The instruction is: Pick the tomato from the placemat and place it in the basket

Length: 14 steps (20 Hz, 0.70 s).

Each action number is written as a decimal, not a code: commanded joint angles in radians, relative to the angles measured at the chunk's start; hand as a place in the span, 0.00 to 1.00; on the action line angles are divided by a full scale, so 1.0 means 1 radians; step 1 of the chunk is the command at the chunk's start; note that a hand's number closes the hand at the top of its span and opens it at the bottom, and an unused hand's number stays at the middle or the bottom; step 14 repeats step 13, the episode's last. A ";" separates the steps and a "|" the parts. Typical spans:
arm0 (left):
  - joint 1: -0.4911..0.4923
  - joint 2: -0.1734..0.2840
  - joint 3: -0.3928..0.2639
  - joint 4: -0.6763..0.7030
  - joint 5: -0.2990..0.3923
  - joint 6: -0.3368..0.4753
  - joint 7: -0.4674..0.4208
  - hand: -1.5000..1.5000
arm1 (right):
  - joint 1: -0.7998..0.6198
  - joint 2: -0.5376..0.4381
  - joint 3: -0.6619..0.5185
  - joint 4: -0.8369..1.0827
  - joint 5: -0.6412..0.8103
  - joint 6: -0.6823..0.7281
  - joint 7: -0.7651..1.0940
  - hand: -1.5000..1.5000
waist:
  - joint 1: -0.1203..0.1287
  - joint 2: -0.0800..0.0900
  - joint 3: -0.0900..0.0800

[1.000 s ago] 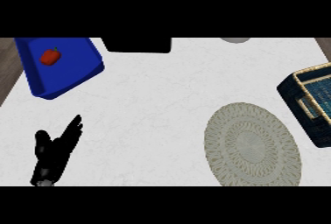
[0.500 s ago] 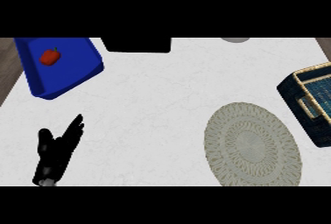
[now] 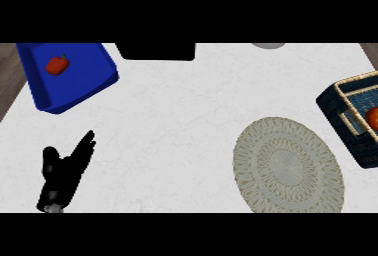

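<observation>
A: Where's the tomato [image 3: 373, 118] sitting?
B: In the basket [image 3: 347, 112] at 3 o'clock on the desk [image 3: 192, 105], by the view's edge; the round placemat [image 3: 288, 172] lies at 4.
A: And your hands?
B: Left hand [image 3: 63, 172] at 8 o'clock, fingers straight, released. Red pepper [image 3: 57, 65] in the blue tray [image 3: 85, 80] at 10.

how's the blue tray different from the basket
The blue tray is bright, smooth and sits far left; the basket is dark, woven and sits at the right edge, partly cut off. The tray holds a red pepper; the basket shows an orange-red thing, only partly visible. Both rest on the white counter and hold one item.
</observation>
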 commanded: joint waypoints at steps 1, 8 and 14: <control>0.020 -0.015 -0.009 0.064 -0.005 -0.003 0.038 0.50 | -0.099 -0.040 -0.034 0.093 -0.014 0.039 0.009 0.00 | -0.004 0.008 -0.010; 0.068 -0.032 -0.036 0.046 -0.028 -0.012 -0.008 0.50 | -0.142 -0.109 -0.109 0.289 -0.039 0.053 0.039 0.00 | 0.009 0.014 -0.009; 0.030 -0.037 -0.008 0.056 -0.021 0.009 0.015 0.50 | -0.086 -0.207 -0.153 0.391 -0.050 0.126 -0.047 0.00 | -0.005 0.017 -0.006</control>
